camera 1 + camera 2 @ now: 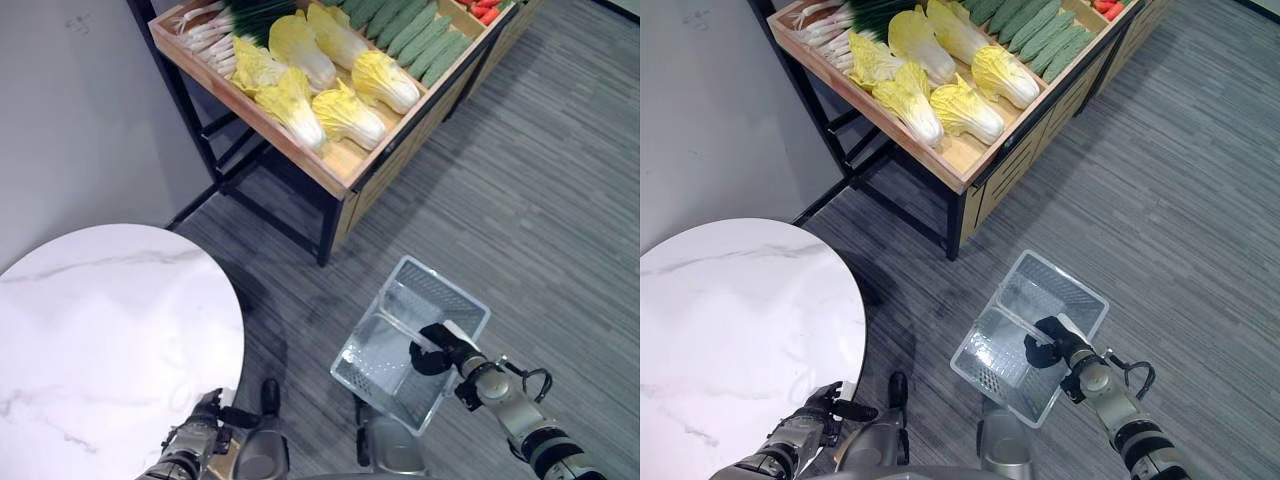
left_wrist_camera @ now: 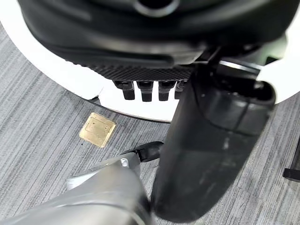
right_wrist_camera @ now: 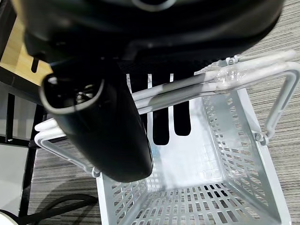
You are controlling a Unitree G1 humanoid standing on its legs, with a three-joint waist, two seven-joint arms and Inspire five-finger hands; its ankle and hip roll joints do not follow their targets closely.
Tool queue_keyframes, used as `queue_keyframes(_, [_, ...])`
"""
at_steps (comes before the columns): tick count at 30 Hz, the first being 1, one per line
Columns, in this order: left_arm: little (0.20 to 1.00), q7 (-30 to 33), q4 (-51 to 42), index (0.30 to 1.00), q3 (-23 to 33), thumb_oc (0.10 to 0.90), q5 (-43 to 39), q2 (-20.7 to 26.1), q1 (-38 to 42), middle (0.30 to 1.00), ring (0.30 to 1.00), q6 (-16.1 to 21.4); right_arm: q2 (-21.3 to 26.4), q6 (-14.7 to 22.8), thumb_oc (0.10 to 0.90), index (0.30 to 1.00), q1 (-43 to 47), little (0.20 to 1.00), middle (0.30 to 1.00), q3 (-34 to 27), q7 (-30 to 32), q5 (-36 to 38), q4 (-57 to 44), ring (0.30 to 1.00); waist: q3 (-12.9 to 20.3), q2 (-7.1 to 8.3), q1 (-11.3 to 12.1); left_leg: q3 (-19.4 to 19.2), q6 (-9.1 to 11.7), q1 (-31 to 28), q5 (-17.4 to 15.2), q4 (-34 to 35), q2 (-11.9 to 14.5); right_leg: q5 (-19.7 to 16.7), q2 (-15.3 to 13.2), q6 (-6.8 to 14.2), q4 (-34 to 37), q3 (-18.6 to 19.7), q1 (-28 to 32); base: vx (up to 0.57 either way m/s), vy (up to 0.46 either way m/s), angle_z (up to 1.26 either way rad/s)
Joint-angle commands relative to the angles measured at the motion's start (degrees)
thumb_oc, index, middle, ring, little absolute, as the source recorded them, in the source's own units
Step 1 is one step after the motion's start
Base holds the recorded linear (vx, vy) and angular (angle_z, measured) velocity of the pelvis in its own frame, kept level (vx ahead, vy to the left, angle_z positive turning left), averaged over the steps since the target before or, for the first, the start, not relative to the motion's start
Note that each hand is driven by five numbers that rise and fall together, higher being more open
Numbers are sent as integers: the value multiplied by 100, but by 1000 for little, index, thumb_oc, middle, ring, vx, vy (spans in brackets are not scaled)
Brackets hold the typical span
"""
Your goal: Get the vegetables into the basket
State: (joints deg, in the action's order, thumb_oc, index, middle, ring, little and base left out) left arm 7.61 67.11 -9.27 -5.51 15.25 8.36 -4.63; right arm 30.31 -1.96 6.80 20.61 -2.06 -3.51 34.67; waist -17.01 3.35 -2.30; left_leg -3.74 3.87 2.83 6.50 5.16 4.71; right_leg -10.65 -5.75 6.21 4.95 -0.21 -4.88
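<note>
Right hand curled round basket handles — apparently gripping.

round marble table | wooden display stand | grey carpet

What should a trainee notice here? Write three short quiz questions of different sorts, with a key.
1. True or false: the basket already holds a cabbage.
2. Which hand holds the basket's handles? A) left hand B) right hand
3. Fill in: the cabbages lie on the wooden ____, with cucumbers beside them.

Key:
1. False; the right wrist view shows it empty.
2. B; its fingers curl round the handles, while the left hand hangs by the round marble table.
3. Stand.
</note>
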Motion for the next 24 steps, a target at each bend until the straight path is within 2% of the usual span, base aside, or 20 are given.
queue_keyframes(1, [1000,138,123,1000,-139,900,185,56,-42,1000,1000,43,186,279,400,300,443,300,300,-171,207,114,-415,300,269,97,32,-272,66,-106,-325,-83,72,493,-112,312,-360,113,-27,-51,218,-51])
queue_keyframes(5, [1000,104,127,1000,-155,900,282,98,-59,1000,1000,31,50,263,400,300,457,300,300,-176,206,80,-449,300,265,228,-38,-563,-112,-209,-653,-401,-115,270,-241,529,-422,464,-143,-85,255,-50])
queue_keyframes(6, [1000,96,90,1000,-178,900,327,139,-25,1000,1000,54,-4,263,400,300,507,300,300,-143,204,69,-464,300,237,279,-78,-699,-159,-172,-740,-537,-156,110,-253,614,-421,623,-256,-125,165,-65])
queue_keyframes(10, [1000,44,40,1000,-272,900,470,274,126,1000,1000,60,-57,259,400,300,588,300,300,-90,199,-1,-492,300,203,373,-168,-1012,-199,-105,-804,-628,-196,-289,-277,786,-393,822,-508,-88,96,-74])
queue_keyframes(11, [1000,44,40,1000,-272,900,470,275,126,1000,1000,60,-57,259,400,300,588,300,300,-90,199,-1,-493,300,204,374,-165,-1015,-199,-104,-804,-628,-196,-289,-276,786,-392,825,-510,-104,28,-35])
queue_keyframes(12, [1000,40,23,1000,-317,900,514,367,226,1000,1000,53,-132,252,400,300,587,300,300,-117,225,24,-543,300,166,345,-167,-1253,-147,-136,-774,-541,-126,-559,-431,827,-432,277,-628,-124,-10,-29])
queue_keyframes(13, [1000,46,20,1000,-299,900,524,394,234,1000,1000,51,-151,244,400,300,596,300,300,-118,202,41,-563,300,167,351,-166,-1323,-121,-91,-706,-507,-76,-610,-486,842,-459,79,-677,-172,7,-22])
queue_keyframes(14, [1000,61,10,1000,-269,900,557,440,223,1000,1000,38,-212,240,400,300,572,300,300,-112,178,80,-607,300,180,265,-140,-1441,-73,-59,-633,-504,83,-493,-594,793,-513,-415,-652,-135,-4,-29])
queue_keyframes(15, [1000,72,-29,1000,-267,900,575,452,213,1000,1000,35,-204,251,400,300,554,300,300,-96,166,82,-660,300,179,196,-130,-1501,-44,-62,-596,-489,171,-393,-665,749,-558,-584,-559,-133,20,-80])
queue_keyframes(18, [1000,76,-101,1000,-264,900,568,503,248,1000,1000,10,-248,257,400,300,573,300,300,-51,177,39,-716,300,247,129,-56,-1616,-9,39,-419,-470,341,-235,-869,691,-713,-579,-317,-140,-15,-69])
queue_keyframes(20, [1000,76,-112,1000,-231,900,536,508,214,1000,1000,0,-292,256,400,300,635,300,300,23,180,5,-724,300,332,91,105,-1786,18,126,-368,-549,469,-128,-1089,711,-828,-799,17,-191,-57,-41])
queue_keyframes(21, [1000,82,-97,1000,-166,900,512,519,135,1000,1000,-16,-333,255,400,300,735,300,300,82,177,-7,-716,300,449,93,347,-2025,14,239,-282,-614,570,-120,-1293,744,-996,-1188,313,-177,-37,-39])
queue_keyframes(23, [1000,82,-98,1000,-166,900,512,520,133,1000,1000,-16,-334,255,400,300,734,300,300,82,177,-7,-715,300,444,95,350,-2029,14,232,-286,-616,570,-120,-1294,744,-994,-1185,319,-101,-26,-59])
queue_keyframes(24, [1000,70,-73,1000,-98,900,510,514,27,1000,1000,-31,-353,252,400,300,804,300,300,157,139,-17,-752,300,571,177,537,-2242,8,316,-221,-656,589,-141,-1322,775,-1024,-1347,557,-97,-37,-86])
